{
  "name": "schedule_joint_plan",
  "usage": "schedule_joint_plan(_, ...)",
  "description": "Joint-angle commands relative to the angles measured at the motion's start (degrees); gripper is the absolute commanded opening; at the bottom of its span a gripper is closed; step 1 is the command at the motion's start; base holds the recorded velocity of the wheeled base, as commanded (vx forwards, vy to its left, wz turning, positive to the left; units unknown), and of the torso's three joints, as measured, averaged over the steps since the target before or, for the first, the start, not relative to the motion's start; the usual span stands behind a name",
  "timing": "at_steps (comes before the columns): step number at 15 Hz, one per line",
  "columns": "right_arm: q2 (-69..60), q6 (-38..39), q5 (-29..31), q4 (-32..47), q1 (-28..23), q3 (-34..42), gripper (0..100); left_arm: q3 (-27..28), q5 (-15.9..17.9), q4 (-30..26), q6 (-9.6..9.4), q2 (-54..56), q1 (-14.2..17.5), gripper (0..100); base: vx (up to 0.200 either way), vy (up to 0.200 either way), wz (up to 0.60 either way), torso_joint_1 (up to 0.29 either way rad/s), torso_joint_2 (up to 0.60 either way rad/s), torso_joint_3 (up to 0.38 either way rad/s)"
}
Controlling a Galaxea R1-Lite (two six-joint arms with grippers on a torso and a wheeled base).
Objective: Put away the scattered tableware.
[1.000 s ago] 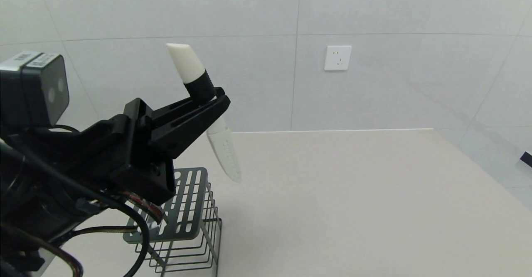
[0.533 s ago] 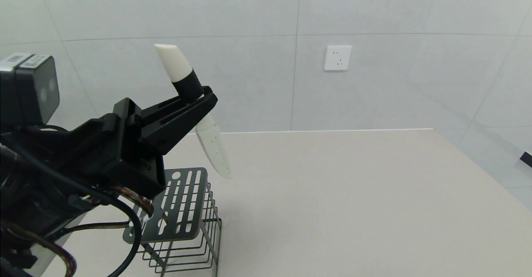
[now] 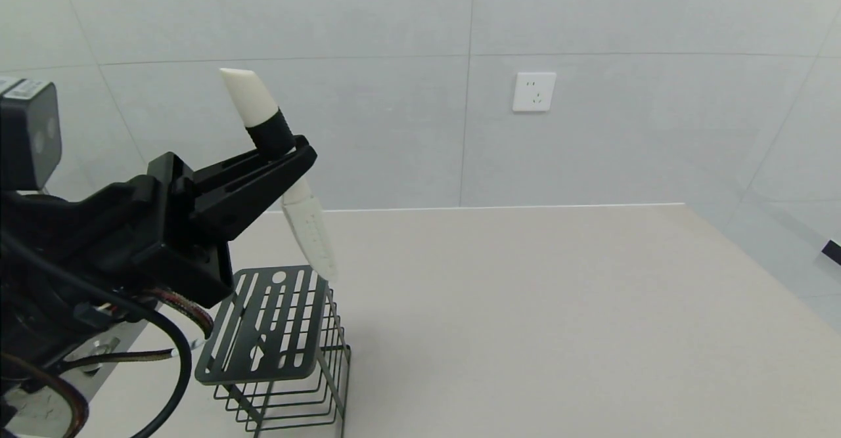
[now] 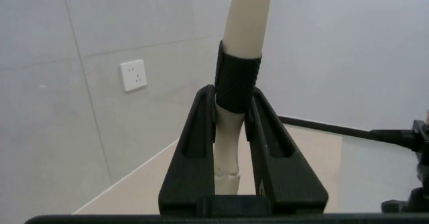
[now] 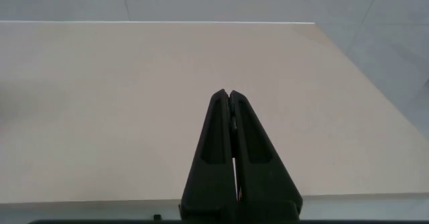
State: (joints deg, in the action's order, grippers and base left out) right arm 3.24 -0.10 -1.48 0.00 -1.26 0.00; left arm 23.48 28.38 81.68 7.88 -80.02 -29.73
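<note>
left gripper [image 3: 299,159] is matte black plastic, long tapered fingers [image 3: 256,182] with slots down the sides, on a blocky black housing with a box camera [image 3: 26,132], two round lenses, white label on top. black cables [image 3: 174,359] and a reddish-brown braided cable [image 3: 194,306] loop under the wrist. right gripper [image 5: 230,100] same black, plain wedge-shaped fingers [image 5: 216,143].

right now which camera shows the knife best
The head view: the knife, handle to blade tip, tilted in the left pincer by the rack. The left wrist view gives its handle and black collar. The right wrist view faces the table.
</note>
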Motion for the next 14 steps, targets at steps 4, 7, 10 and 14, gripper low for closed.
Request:
schedule_joint_plan(4,-3.24,0.54,-0.11,0.0,1.17,0.0,0,4.03,-8.78,-3.72,-6.29,0.13,0.29,0,0.0,0.0,0.0,0.0,0.0,0.0)
schedule_joint_plan(7,-3.24,0.54,-0.11,0.0,1.17,0.0,0,3.68,-17.31,-3.89,-6.38,0.65,-1.47,0,0.0,0.0,0.0,0.0,0.0,0.0)
schedule_joint_plan(10,-3.24,0.54,-0.11,0.0,1.17,0.0,0,0.6,-25.74,-5.48,-7.17,1.27,-6.39,0,0.0,0.0,0.0,0.0,0.0,0.0)
schedule_joint_plan(14,-3.24,0.54,-0.11,0.0,1.17,0.0,0,-3.79,-29.79,-5.83,-9.98,1.62,-7.97,0,0.0,0.0,0.0,0.0,0.0,0.0)
